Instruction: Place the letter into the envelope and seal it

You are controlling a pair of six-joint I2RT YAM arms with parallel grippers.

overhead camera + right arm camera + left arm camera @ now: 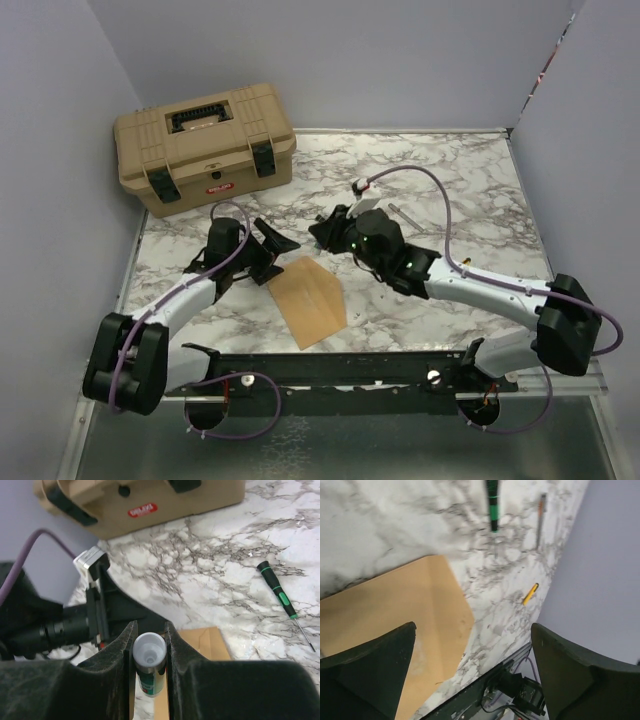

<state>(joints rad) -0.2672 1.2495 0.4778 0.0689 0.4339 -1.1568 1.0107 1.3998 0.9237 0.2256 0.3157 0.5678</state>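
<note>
Envelope (308,302) lies flat on the marble surface (470,190), toward 6 o'clock from the middle in the top view and just ahead of the arm bases. One edge comes to a blunt point at its 3 o'clock side, probably the flap, but I can't tell for sure whether it is open or folded. The letter does not show as a separate sheet in any view. My guess is that it's already inside, though this can't be confirmed. Left pincer (472,629) has its jaws spread wide and grips nothing. It is at about 11 o'clock of the envelope, low over that corner, and its own camera looks down across the brown paper. It is likely moving to the glue stick to take off its cap. Right pincer (150,630) is clamped on a glue stick (149,655), with the white cap end facing the wrist camera and the green label below it. It hangs at about 1 o'clock of the envelope. The stick is presumably held this way so the flap can be glued, so I judge this to be the sealing step, with glue not yet on the paper as far as I can see. Tan toolbox (205,140) sits at 11 o'clock of the surface, well away from the work. A green-black screwdriver (278,591) lies loose at 2 o'clock of the envelope and isn't involved. Risk: thin paper may slide or lift under the stick if nothing holds it down.
</note>
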